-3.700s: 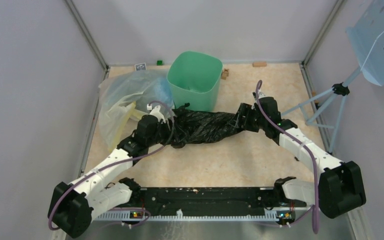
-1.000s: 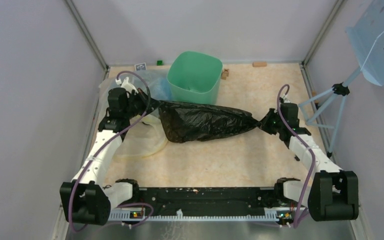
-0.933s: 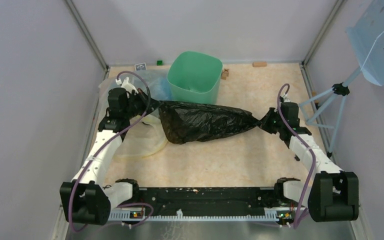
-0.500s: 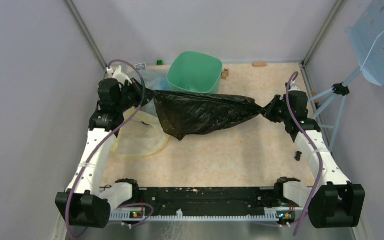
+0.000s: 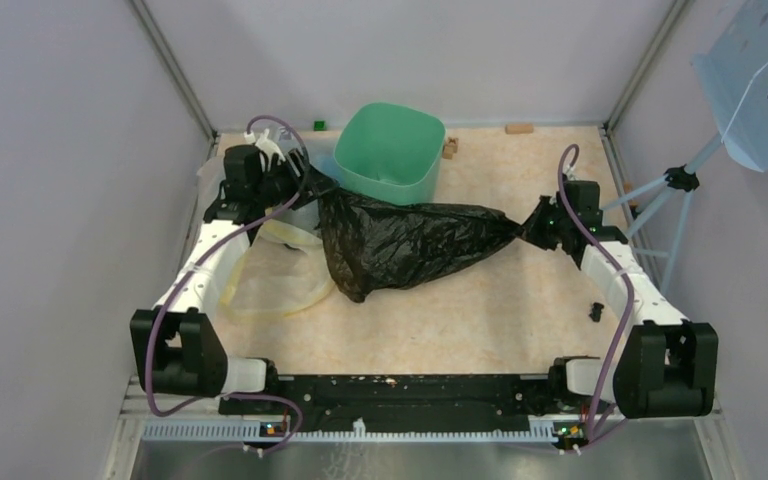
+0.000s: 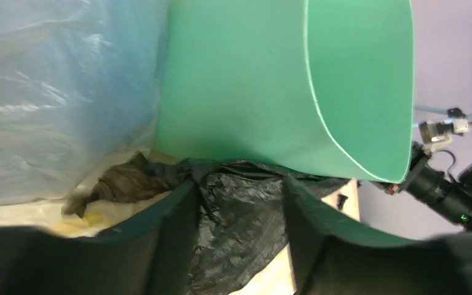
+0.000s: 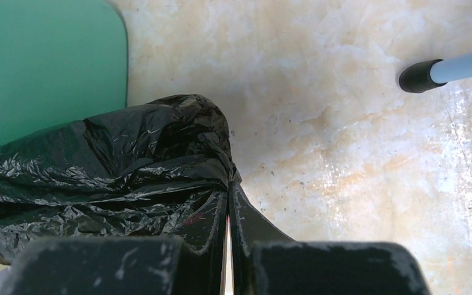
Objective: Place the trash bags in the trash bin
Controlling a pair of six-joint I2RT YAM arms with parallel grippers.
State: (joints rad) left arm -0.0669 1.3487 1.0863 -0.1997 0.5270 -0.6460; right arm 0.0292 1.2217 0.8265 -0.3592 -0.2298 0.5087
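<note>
The black trash bag [image 5: 410, 245] hangs stretched in front of the mint-green trash bin [image 5: 385, 190]. My right gripper [image 5: 532, 228] is shut on the bag's twisted right end. In the right wrist view the pinched plastic [image 7: 98, 172] spreads left from the gripper [image 7: 228, 184], with the bin [image 7: 43, 61] beyond. My left gripper [image 5: 305, 188] is beside the bin's left wall. In the left wrist view this gripper [image 6: 239, 181] is open. The bag [image 6: 239, 233] drapes over its left fingertip [image 6: 187, 187] and sags between the fingers, under the bin [image 6: 239, 80].
A large clear bag [image 5: 265, 265] with blue and yellow contents lies at the left, close behind my left gripper [image 6: 55, 92]. A tripod stand [image 5: 660, 190] with a pale blue perforated panel [image 5: 760, 80] is at the right; its foot [image 7: 418, 75] rests on the floor. Walls enclose the table.
My left arm has swung in towards the bin and its jaws have opened. The bag's left part has slumped lower. The right gripper has kept hold and dropped slightly.
</note>
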